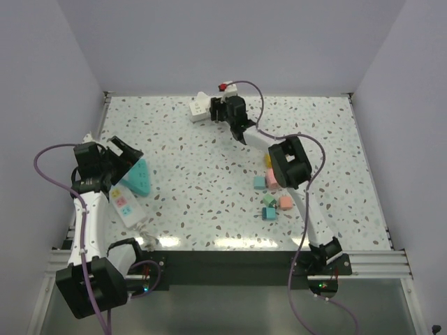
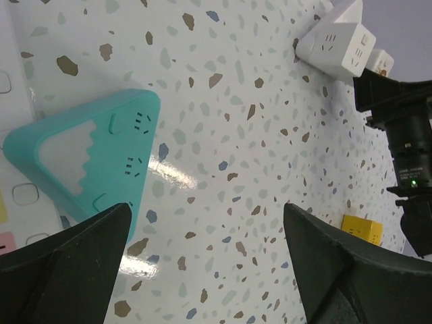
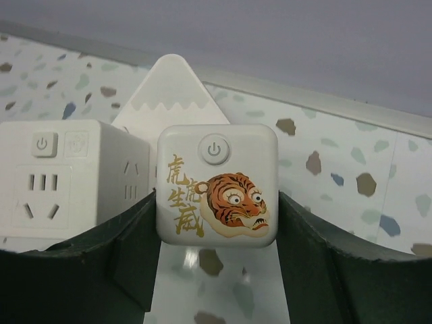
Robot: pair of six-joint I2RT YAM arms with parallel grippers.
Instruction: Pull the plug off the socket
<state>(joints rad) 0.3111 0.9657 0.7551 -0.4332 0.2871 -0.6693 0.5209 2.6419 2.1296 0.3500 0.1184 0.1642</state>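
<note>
A white cube plug with a tiger picture and a power button [image 3: 217, 185] stands against a white triangular socket with a mountain pattern [image 3: 174, 91] at the table's back edge. My right gripper [image 3: 217, 206] is shut on the cube, one finger pressed on each side; in the top view it [image 1: 230, 108] is at the far middle. A white cube socket [image 3: 57, 179] sits just left of it, also in the top view [image 1: 199, 108]. My left gripper [image 2: 206, 223] is open and empty, hovering over bare table beside a teal triangular socket [image 2: 88, 158].
A white power strip with coloured buttons [image 1: 124, 204] lies at the near left by the teal socket [image 1: 137, 179]. Several small coloured cubes [image 1: 269, 192] lie right of centre. A red part [image 1: 225, 87] sits on my right arm's wrist. Cables loop over both arms.
</note>
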